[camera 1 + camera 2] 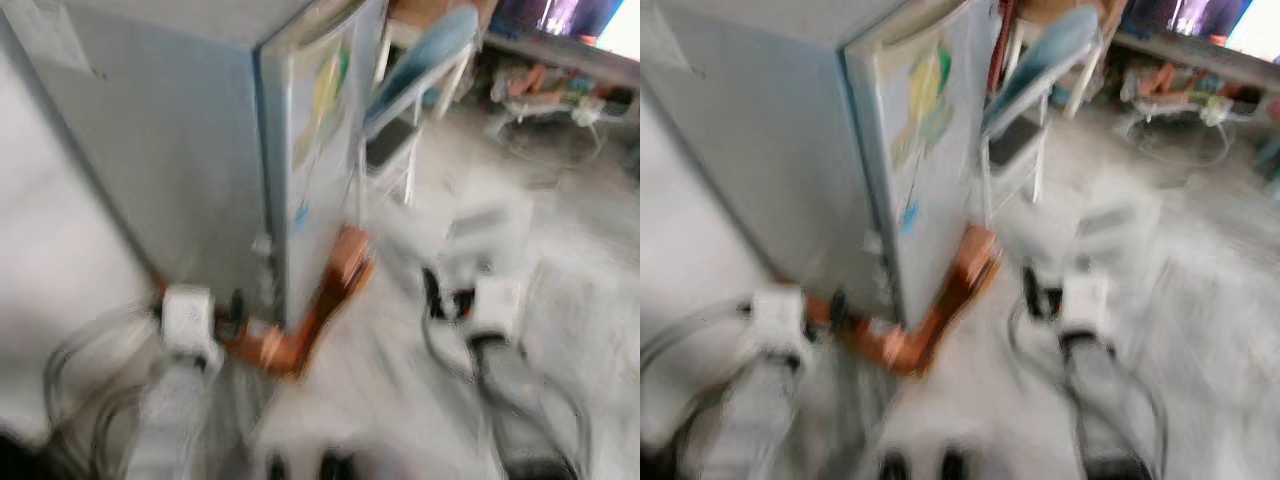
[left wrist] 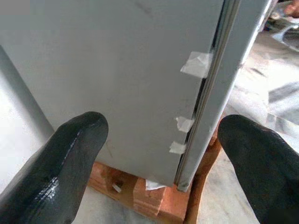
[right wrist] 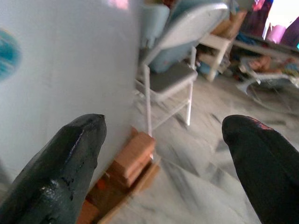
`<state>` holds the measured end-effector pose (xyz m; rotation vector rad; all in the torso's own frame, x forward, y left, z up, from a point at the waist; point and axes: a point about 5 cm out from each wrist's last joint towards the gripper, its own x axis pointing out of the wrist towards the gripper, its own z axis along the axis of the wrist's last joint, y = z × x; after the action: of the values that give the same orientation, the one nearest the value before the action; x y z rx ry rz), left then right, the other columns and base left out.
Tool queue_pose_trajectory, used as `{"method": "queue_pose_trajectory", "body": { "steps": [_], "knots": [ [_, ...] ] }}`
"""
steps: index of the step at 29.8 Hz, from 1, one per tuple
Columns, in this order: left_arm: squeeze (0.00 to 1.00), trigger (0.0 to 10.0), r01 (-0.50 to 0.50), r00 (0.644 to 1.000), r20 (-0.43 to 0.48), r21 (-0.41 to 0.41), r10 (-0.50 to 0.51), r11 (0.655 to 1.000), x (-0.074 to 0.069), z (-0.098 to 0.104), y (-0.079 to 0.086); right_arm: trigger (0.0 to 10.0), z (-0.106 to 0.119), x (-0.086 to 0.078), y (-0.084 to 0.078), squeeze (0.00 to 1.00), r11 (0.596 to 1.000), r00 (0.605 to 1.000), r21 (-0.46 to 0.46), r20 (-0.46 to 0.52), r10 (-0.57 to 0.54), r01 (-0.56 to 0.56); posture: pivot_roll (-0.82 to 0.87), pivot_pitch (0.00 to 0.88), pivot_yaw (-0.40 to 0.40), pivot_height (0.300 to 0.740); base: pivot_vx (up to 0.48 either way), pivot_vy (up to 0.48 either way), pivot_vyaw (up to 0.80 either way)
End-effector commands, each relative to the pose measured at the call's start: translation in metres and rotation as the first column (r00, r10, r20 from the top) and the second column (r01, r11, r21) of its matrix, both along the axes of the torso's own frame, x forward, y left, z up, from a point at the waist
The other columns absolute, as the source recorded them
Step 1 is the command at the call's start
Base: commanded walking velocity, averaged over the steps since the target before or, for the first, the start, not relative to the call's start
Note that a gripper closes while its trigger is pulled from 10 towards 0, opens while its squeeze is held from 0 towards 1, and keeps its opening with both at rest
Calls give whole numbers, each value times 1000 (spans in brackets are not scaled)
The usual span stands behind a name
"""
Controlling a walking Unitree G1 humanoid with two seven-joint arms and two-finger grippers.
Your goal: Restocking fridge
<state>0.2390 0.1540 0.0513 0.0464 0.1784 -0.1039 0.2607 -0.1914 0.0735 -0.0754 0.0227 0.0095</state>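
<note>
A grey fridge (image 1: 190, 150) stands ahead on an orange brick and wood base (image 1: 300, 320), its door (image 1: 925, 140) shut and covered with stickers. The head views are blurred. My left gripper (image 2: 161, 158) is open, low by the fridge's front corner, with the door seam (image 2: 205, 93) between its black fingers (image 2: 60, 163). My right gripper (image 3: 173, 172) is also open and empty, held low in front of the door, beside the bricks (image 3: 133, 156). Nothing is held in either gripper.
A folding chair (image 1: 410, 110) stands just right of the fridge, also in the right wrist view as a white-legged chair (image 3: 173, 79). Clutter and a low shelf (image 1: 560, 70) lie at the far right. Marble floor (image 1: 580, 250) spreads to the right.
</note>
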Motion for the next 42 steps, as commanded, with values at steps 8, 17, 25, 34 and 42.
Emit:
{"method": "queue_pose_trajectory", "body": {
  "steps": [8, 17, 25, 34, 42],
  "knots": [
    [0, 10000, 123, 991, -54, -29, -125, 992, 4, -3, -4, 10000, -6, -3, -3, 0, 1000, 999, -17, -41, -1, 1, 115, 122, -70, 740, 0, 0, -755],
    [0, 10000, 170, 985, -25, -32, -171, 985, 20, 5, -5, 10000, -8, -6, -4, 0, 1000, 998, -27, -55, 5, -6, 101, 136, -77, 740, 0, 0, -800],
    [0, 10000, 66, 995, 73, -9, -65, 998, 42, 21, -2, 10000, -8, -8, -3, 0, 1000, 998, -26, -64, 15, -17, 95, 150, -87, 740, 0, 0, -673],
    [0, 10000, -117, 985, 138, 66, 107, 991, 62, 34, 18, 10000, -10, -12, -2, 0, 999, 997, -37, -74, 27, -30, 86, 159, -86, 740, 0, 0, 0],
    [0, 10000, -130, 977, 175, 31, 123, 991, 79, 42, 20, 10000, -11, -12, 1, 0, 999, 996, -38, -79, 33, -36, 83, 158, -87, 740, 0, 0, 0]
  ]
}}
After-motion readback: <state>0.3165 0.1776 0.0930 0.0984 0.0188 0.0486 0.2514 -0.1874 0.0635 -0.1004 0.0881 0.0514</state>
